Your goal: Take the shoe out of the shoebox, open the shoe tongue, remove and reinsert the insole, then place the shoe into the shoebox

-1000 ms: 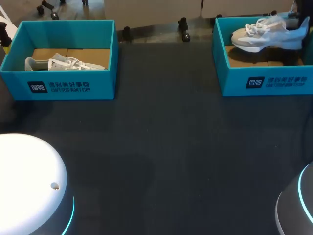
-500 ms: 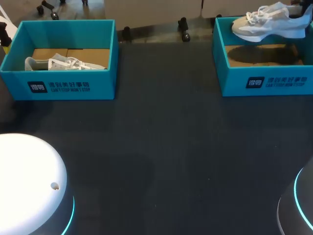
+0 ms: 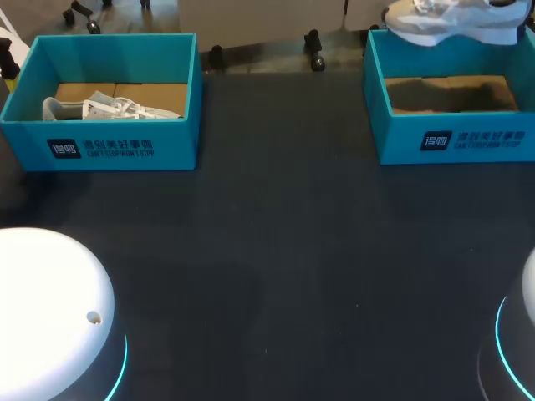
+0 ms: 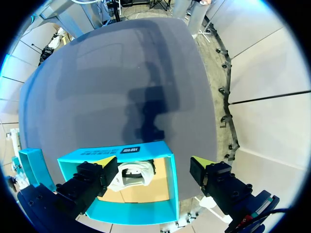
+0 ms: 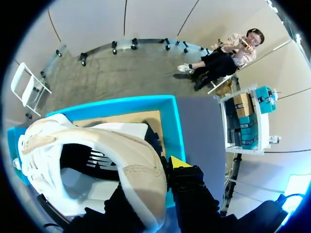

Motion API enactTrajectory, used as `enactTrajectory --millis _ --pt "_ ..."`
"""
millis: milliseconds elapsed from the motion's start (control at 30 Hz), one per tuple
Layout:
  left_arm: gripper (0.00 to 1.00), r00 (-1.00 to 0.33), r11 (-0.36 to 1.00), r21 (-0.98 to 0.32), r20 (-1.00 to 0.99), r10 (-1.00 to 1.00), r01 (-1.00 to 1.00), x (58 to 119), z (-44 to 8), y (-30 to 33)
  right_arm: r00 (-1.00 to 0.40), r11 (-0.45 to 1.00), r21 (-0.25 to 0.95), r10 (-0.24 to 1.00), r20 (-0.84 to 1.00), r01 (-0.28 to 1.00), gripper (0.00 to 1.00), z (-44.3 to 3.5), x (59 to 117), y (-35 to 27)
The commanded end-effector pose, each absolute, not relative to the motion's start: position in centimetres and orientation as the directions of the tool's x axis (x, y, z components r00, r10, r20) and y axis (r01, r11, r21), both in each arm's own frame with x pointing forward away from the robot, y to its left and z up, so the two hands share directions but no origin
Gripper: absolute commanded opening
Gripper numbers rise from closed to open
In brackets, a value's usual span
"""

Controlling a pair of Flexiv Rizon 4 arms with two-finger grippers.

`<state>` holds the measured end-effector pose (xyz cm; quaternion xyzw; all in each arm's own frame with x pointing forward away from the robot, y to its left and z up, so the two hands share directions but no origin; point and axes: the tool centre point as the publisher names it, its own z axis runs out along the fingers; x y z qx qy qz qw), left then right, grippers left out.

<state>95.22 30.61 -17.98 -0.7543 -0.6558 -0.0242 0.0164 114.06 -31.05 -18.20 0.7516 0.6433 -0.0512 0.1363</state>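
The left shoebox (image 3: 109,149) and right shoebox (image 3: 468,140) stand well apart at the rear of the worktop (image 3: 276,251). The left shoe (image 3: 109,107) lies in the left shoebox. The right shoe (image 3: 451,21) hangs above the right shoebox.

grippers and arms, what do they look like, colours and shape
The left gripper has two blocky black fingers with bright yellow wedge tips. The right gripper is the same black, one yellow tip showing. From above, the left arm is a white dome with a glowing cyan ring; the right arm has that ring too.
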Motion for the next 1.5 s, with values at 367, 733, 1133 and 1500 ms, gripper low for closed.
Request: enactTrajectory --millis 367,733,1133,1500 --pt "1.0 0.139 -0.139 0.009 0.06 0.989 0.99 95.1 -18.0 30.6 0.191 -0.157 0.145 0.946 -0.263 0.977 0.0 -11.2 108.2 -22.7" --pt "1.0 0.139 -0.139 0.009 0.06 0.989 0.99 95.1 -18.0 30.6 0.209 -0.191 0.099 0.952 -0.223 0.977 0.0 -11.5 104.8 -18.4" --pt "1.0 0.139 -0.139 0.009 0.06 0.989 0.99 95.1 -18.0 30.6 0.209 -0.191 0.099 0.952 -0.223 0.977 0.0 -11.5 104.8 -18.4" --pt "1.0 0.139 -0.139 0.009 0.06 0.989 0.99 95.1 -18.0 30.6 0.248 -0.221 0.135 0.942 -0.228 0.966 0.0 -13.0 95.1 -11.3"
